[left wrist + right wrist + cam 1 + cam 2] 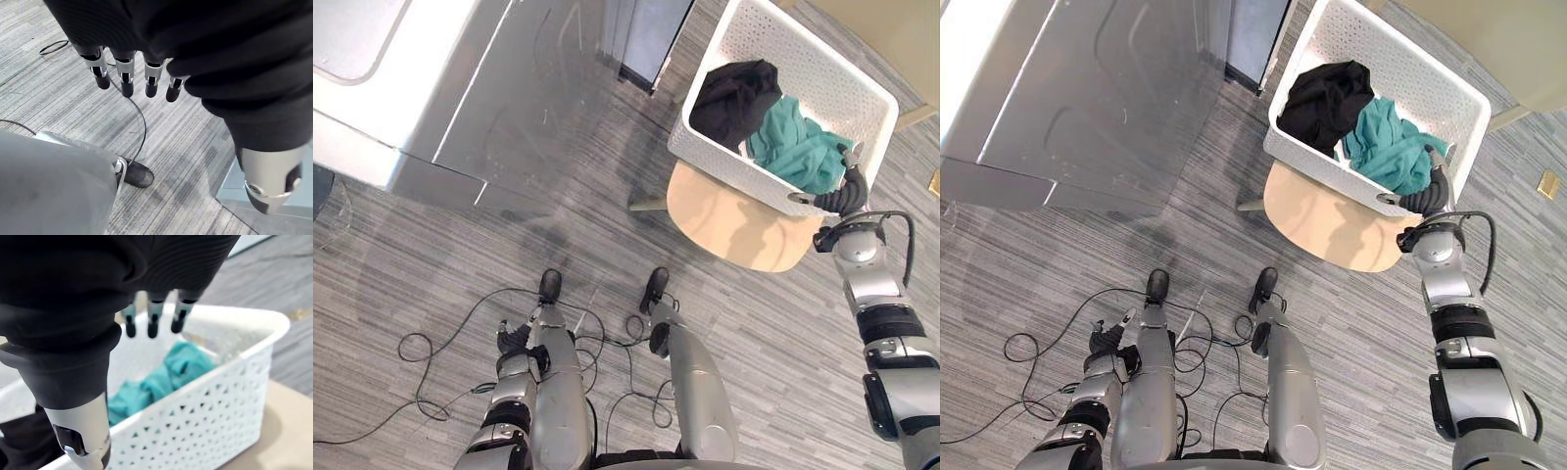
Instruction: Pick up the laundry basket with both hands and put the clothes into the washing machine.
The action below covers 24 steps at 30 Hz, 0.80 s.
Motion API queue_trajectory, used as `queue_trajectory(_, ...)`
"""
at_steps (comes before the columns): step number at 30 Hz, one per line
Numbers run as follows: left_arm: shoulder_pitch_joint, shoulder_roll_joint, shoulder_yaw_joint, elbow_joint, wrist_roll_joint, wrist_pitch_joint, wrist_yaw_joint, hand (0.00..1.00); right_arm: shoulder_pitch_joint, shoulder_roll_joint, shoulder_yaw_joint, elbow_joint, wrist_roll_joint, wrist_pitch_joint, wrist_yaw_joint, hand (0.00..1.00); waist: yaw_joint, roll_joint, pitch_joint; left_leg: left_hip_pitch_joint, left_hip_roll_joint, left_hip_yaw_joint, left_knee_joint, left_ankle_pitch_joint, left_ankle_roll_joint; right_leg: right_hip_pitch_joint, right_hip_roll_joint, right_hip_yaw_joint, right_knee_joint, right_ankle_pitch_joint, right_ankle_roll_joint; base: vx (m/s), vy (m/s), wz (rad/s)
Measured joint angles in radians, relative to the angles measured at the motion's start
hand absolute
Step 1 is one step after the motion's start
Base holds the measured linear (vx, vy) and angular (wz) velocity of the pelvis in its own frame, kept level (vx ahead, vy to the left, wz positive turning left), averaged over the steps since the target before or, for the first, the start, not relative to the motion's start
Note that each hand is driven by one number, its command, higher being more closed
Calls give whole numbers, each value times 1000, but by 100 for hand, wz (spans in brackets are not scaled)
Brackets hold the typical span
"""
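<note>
Up on the right, one white perforated laundry basket [732, 164] sits on one round light-wood table [734, 223], overhanging its edge. Two clothes are inside: one black garment [734, 96] on the side toward the machine and one teal garment [798, 147] beside it, touching it, toward the right hand. Both are heaped loose and rise to about rim height.

One washing machine [411, 88] stands at upper left, with a white top and a silver-grey front, well apart from the basket across grey striped floor [460, 264].

Right hand [847, 191] is raised to the basket's near right corner, at the rim. In the right wrist view its fingers [153, 319] are straight and spread a little over the basket's inside, curled round nothing, with the thumb apart. Cannot tell whether the hand touches the rim.

Left hand [514, 338] is low by the robot's side, far from the basket. Its fingers [126, 81] hang straight and relaxed above the floor, holding nothing.

Basket not lifted; both clothes lie in it.
</note>
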Motion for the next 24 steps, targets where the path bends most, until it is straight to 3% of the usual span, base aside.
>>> queue_trajectory(9,18,33,1,-40,16,-1,-1,0,34,-120,-2,-159,-11,-14,-3,0,-12,-39,17,1,1,-3,5,-2,4,21,9,0,-39,21,2,0,0,0)
queue_trajectory(12,22,57,9,-42,18,0,-1,0,36,-135,-31,-206,-43,-26,-13,0,-33,-59,14,-5,1,-7,4,-3,4,21,10,-2,-48,25,3,2,-1,1)
queue_trajectory(17,35,59,28,-52,22,0,-1,0,28,-199,-49,-277,-85,-39,-48,0,-41,-59,14,-7,0,-7,2,-3,4,21,11,-1,-54,26,3,0,0,0)
queue_trajectory(24,51,75,30,-59,41,0,-1,0,-91,-210,-14,-253,-124,-39,-113,0,-55,-59,15,-17,0,-7,5,-6,8,18,13,0,-68,32,3,0,0,0)
